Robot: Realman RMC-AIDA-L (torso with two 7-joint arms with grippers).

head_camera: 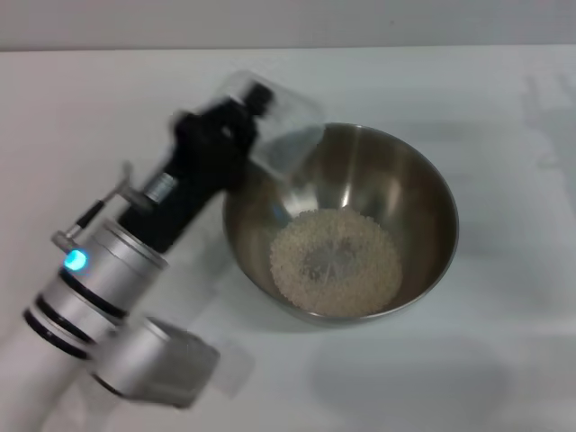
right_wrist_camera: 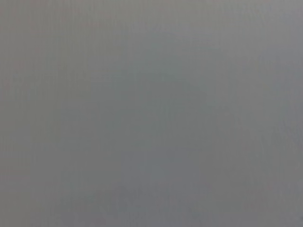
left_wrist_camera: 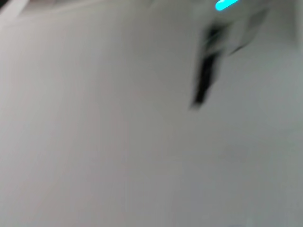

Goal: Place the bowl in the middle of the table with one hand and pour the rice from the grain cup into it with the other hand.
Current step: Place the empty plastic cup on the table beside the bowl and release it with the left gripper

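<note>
White table (head_camera: 504, 378) is seen under everything. Bowl (head_camera: 423, 193) is set just right of the left gripper (head_camera: 236, 126), rice (head_camera: 335, 263) heaped inside. Grain cup (head_camera: 283, 121), tipped over the far left rim, is seemingly clamped by that gripper. Right gripper is unseen.

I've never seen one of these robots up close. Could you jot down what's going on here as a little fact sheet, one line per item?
Bowl: stainless-steel bowl stands near the middle of the white table.
Rice: pale heap of rice lies in the bowl's bottom.
Grain cup: clear grain cup is tipped over the bowl's far left rim and looks empty.
Left gripper: left gripper grips the cup at the bowl's left rim.
Right gripper: not in view.
</note>
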